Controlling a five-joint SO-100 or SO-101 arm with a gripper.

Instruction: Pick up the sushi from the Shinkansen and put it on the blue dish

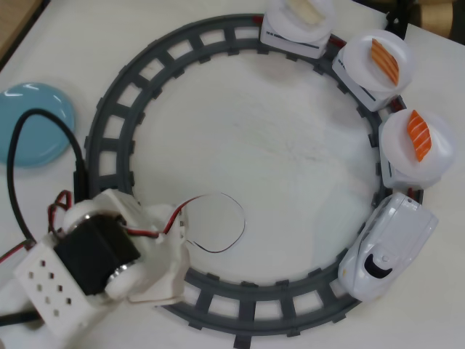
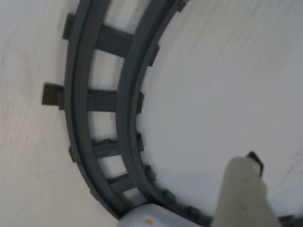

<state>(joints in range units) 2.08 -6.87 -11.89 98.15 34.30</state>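
Note:
In the overhead view the white Shinkansen stands on the grey ring track at the lower right. The car behind it carries a white plate with the vivid red-orange sushi. The blue dish lies at the left, outside the track, and holds nothing. My gripper hangs over the track's lower left, far from the sushi, with nothing seen in it. The wrist view shows one white finger over the bare table beside the track; the other finger is out of view.
Two more cars follow on the track: one with a paler orange piece, one with a cream-white piece. My gripper's thin red-and-black wire hangs in a loop over the inside of the ring. A black cable crosses by the dish.

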